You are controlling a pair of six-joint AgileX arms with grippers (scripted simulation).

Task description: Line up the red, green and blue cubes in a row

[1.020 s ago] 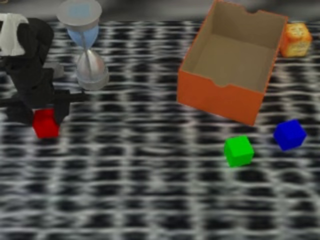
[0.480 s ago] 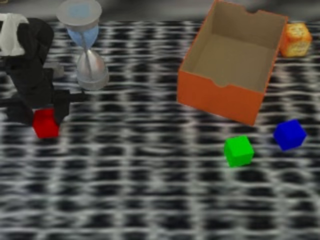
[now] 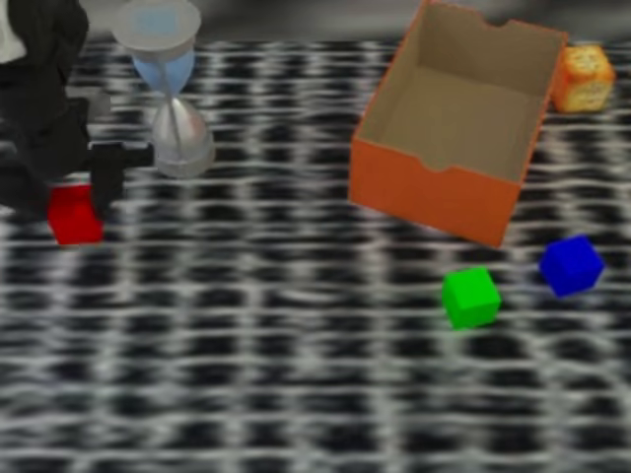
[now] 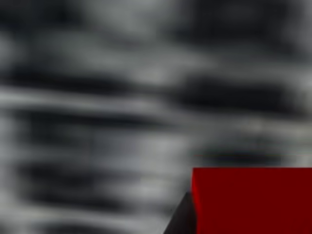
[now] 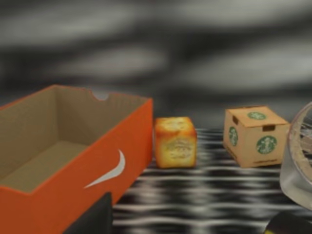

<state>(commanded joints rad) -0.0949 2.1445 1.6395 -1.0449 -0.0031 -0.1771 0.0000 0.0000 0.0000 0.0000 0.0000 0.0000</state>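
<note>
The red cube [image 3: 74,217] sits at the table's far left, with my left gripper [image 3: 77,195] shut on it; one black finger [image 3: 106,182] shows on its right side. In the left wrist view the red cube [image 4: 251,200] fills the lower corner with a dark finger [image 4: 183,219] against its side. The green cube [image 3: 470,297] and the blue cube [image 3: 571,264] rest apart on the table at the right, in front of the orange box. My right gripper [image 5: 190,226] is outside the top view; its fingers stand wide apart with nothing between them.
An hourglass [image 3: 173,89] stands just right of the left arm. A large open orange cardboard box [image 3: 434,187] lies at the back right, an orange-yellow block [image 3: 584,77] behind it. The right wrist view also shows a small tan carton [image 5: 254,135].
My left gripper has moved up and to the left in the top view, taking the red cube with it. The green and blue cubes have not moved.
</note>
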